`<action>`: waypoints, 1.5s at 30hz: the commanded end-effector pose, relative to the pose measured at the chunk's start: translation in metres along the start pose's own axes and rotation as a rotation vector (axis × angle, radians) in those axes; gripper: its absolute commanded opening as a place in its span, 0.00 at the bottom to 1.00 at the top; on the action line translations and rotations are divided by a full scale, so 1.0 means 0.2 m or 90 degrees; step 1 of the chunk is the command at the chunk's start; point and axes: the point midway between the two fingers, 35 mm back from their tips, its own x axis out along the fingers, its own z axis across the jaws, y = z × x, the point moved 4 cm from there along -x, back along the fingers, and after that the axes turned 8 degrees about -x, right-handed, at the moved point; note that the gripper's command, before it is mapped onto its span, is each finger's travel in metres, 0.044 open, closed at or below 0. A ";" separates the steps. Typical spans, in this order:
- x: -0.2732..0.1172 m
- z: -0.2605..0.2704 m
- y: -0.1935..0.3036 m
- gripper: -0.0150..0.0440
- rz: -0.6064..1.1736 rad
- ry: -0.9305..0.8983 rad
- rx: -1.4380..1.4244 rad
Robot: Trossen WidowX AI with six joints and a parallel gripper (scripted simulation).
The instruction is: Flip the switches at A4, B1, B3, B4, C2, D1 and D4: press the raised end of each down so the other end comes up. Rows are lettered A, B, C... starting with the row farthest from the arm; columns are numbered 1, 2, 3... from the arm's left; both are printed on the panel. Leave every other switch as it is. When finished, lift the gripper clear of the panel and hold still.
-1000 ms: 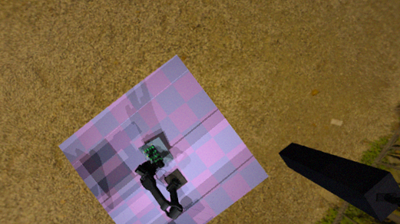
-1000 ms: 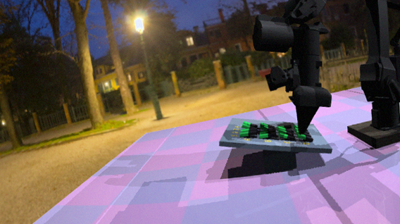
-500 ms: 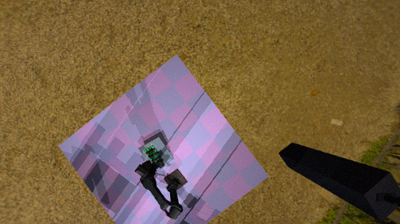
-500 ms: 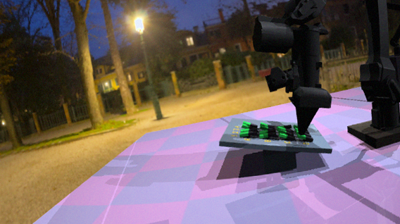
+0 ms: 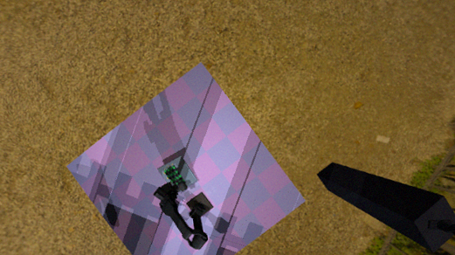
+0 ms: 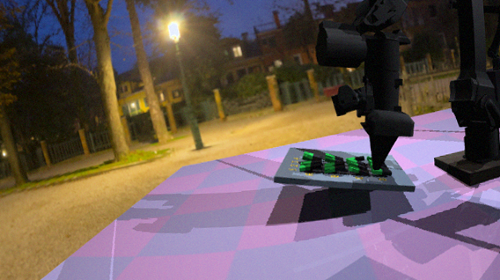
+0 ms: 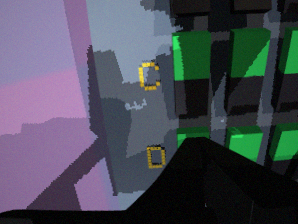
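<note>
The grey panel (image 5: 189, 173) (image 6: 400, 181) (image 7: 107, 30) carries rows of black switches with green ends. My gripper (image 6: 379, 167) (image 7: 194, 147) is shut and empty, pointing down at row D, the row nearest the arm. In the wrist view its tip overlaps the near part of switch D1 (image 7: 186, 135); a green far end shows beyond it, and the near end is hidden. Whether the tip touches is unclear. Switch C1 (image 7: 192, 55) and switch C2 (image 7: 250, 52) show green far halves and black near halves. The tip and arm hide parts of row D in the exterior view.
The arm's base (image 5: 205, 202) (image 6: 481, 165) stands on the checkered table (image 5: 231, 153) (image 6: 186, 237) to the right of the panel in the exterior view. The printed letter C (image 7: 142, 76) and letter D (image 7: 150, 157) lie left of the switches. Dark shadows cross the panel and table.
</note>
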 end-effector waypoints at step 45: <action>-0.10 -0.32 0.05 0.25 0.002 0.002 -0.004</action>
